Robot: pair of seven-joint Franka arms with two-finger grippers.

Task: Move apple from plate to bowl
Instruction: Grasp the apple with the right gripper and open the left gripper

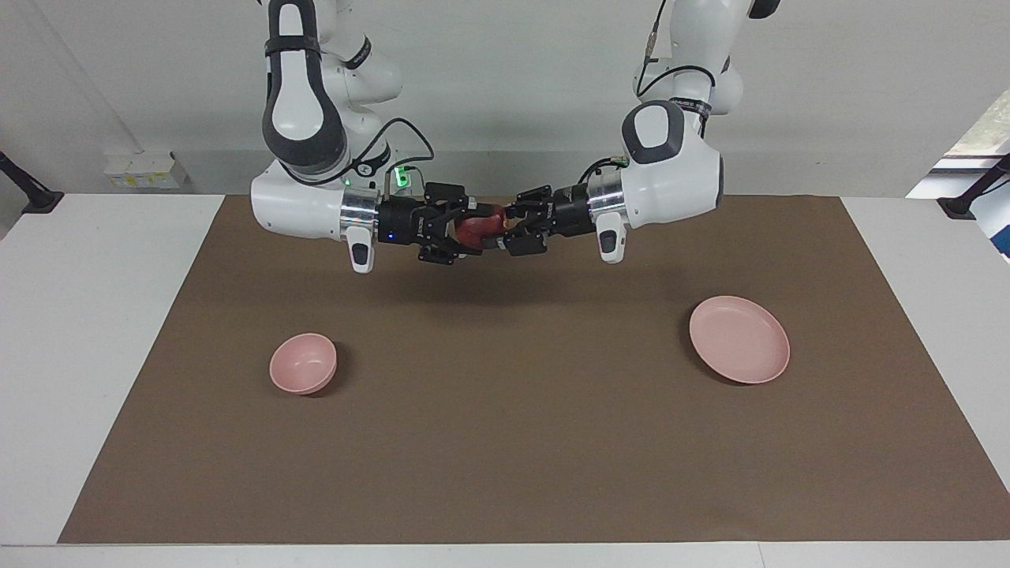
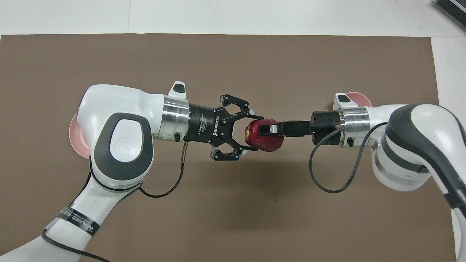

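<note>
Fingers of both my hands close on the apple [image 2: 264, 140] from its two ends, high in the middle of the facing view. My left fingers [image 2: 238, 115] lie narrow against its sides at the pale stem end. My right fingers [image 2: 291, 128] pinch it from above and below.

My two arms reach level toward each other over the white worktop [image 1: 95, 315]. A brown mat [image 1: 513, 434] covers most of the worktop.

On the mat, the pink plate [image 1: 739, 339] lies bare at the right of the facing view, below my left arm. The smaller pink bowl [image 1: 303, 363] sits at the lower left of that view, well apart from the plate.

The apple hangs in the air over the mat, touching neither dish.
</note>
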